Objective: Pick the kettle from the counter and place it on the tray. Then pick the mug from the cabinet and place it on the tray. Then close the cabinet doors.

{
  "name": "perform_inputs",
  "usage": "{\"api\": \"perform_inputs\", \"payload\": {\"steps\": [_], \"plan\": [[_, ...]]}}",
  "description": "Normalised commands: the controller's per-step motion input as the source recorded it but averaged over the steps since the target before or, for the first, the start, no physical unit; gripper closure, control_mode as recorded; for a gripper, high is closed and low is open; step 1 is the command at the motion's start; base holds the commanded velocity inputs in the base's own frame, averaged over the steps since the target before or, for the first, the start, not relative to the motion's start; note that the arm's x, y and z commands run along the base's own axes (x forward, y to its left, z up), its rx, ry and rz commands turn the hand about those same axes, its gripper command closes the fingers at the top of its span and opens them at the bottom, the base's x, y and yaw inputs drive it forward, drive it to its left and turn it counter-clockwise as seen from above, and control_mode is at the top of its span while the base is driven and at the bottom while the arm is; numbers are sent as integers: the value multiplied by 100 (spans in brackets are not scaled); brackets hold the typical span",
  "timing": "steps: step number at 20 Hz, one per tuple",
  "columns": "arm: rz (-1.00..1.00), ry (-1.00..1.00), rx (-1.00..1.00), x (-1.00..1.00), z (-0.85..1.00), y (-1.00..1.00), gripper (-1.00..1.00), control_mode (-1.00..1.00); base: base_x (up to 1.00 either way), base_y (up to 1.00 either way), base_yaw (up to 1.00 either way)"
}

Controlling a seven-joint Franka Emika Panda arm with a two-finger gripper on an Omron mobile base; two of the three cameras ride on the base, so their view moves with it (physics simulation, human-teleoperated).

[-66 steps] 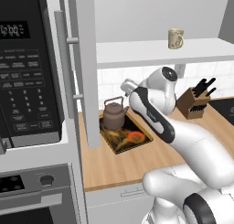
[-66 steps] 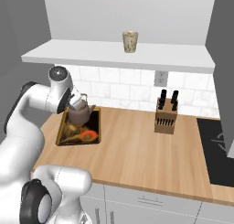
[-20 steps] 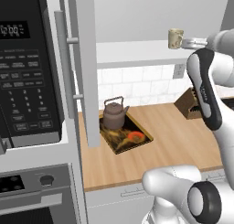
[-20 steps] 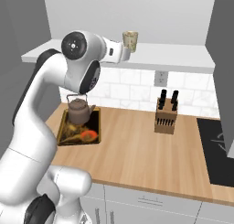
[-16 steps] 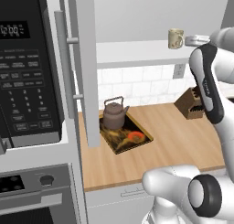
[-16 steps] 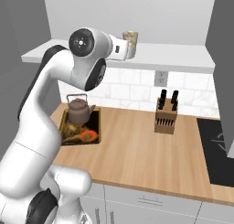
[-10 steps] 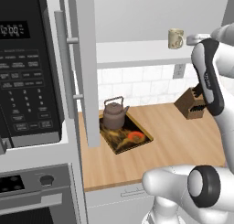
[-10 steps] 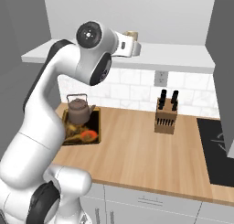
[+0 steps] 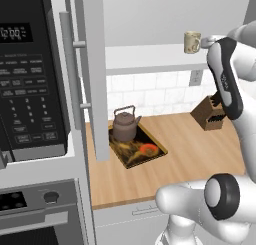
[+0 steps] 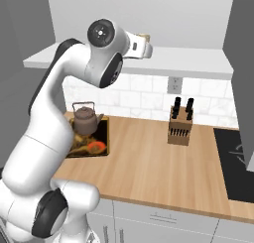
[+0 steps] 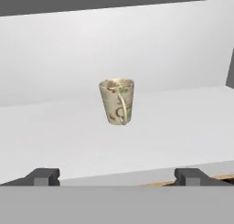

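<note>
The cream mug (image 11: 117,101) stands upright on the pale shelf (image 11: 68,136) of the open cabinet, its handle turned toward the hand camera. My gripper (image 11: 118,176) is open and level with the mug, a short way in front of it, with both fingertips (image 11: 44,176) clear of it. From the left base view the mug (image 9: 192,42) sits just left of my gripper (image 9: 205,39). The brownish-grey kettle (image 9: 124,124) rests on the dark tray (image 9: 150,151) on the wooden counter (image 9: 190,149). One cabinet door (image 9: 93,74) stands open.
A black microwave (image 9: 30,79) hangs at the left above an oven panel (image 9: 30,199). A knife block (image 10: 181,123) stands by the tiled back wall. A dark cooktop (image 10: 238,167) lies at the counter's right end. Another grey door panel (image 10: 243,63) stands at the right.
The arm has swung up from over the tray to shelf height, and the hand has moved closer to the mug. The kettle stays on the tray. The jaws stay open.
</note>
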Motion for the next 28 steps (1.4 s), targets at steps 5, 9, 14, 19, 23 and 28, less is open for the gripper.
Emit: {"api": "perform_inputs", "payload": {"steps": [5,9,14,19,23,28], "plan": [[10,3,0,37,-19,10,-100,-100,0,0,0],[9,1,-3,47,-21,1,-100,-100,0,0,0],[9,0,-2,30,-7,-9,-100,-100,0,0,0],[2,0,-5,32,-2,-14,-100,-100,0,0,0],[0,0,-1,44,-5,-4,-100,-100,0,0,0],[0,1,0,35,0,0,-100,-100,0,0,0]]}}
